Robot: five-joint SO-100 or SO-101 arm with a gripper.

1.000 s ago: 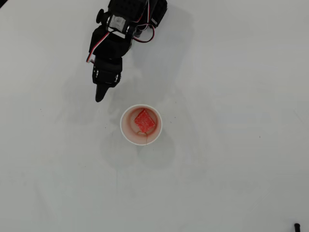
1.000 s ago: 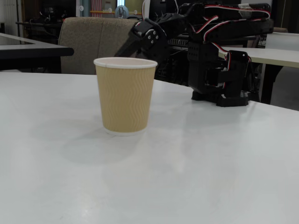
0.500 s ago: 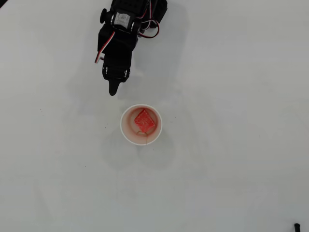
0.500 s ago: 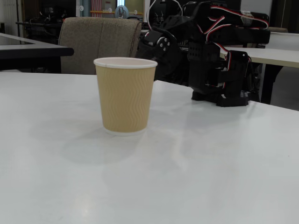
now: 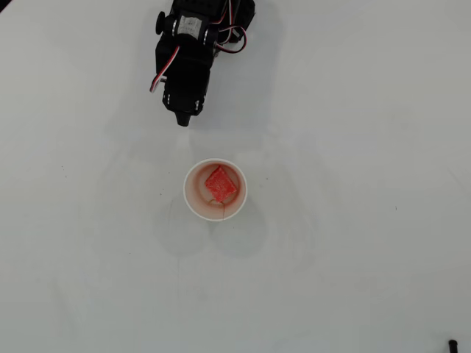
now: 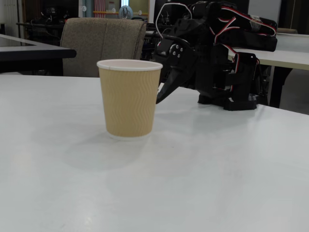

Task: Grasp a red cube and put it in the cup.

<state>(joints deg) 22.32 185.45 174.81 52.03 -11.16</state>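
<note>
The red cube (image 5: 220, 184) lies inside the cup (image 5: 194, 202) in the overhead view, resting on its cream bottom. From the side, in the fixed view, the cup (image 6: 129, 99) shows a tan rippled wall with a white rim, and the cube is hidden inside it. My black gripper (image 5: 184, 121) is above the cup in the overhead view, apart from it, with its fingers together and nothing between them. In the fixed view the gripper (image 6: 160, 98) points down just behind the cup's right side.
The arm's black base (image 6: 227, 72) stands at the back right of the white table (image 6: 217, 169) in the fixed view. A padded chair back (image 6: 104, 43) is behind the table. A small dark item (image 5: 452, 344) sits at the overhead view's bottom right corner.
The gripper has pulled back toward the arm's base, moving up and to the right in the overhead view and dropping lower in the fixed view. Cup and cube have not moved.
</note>
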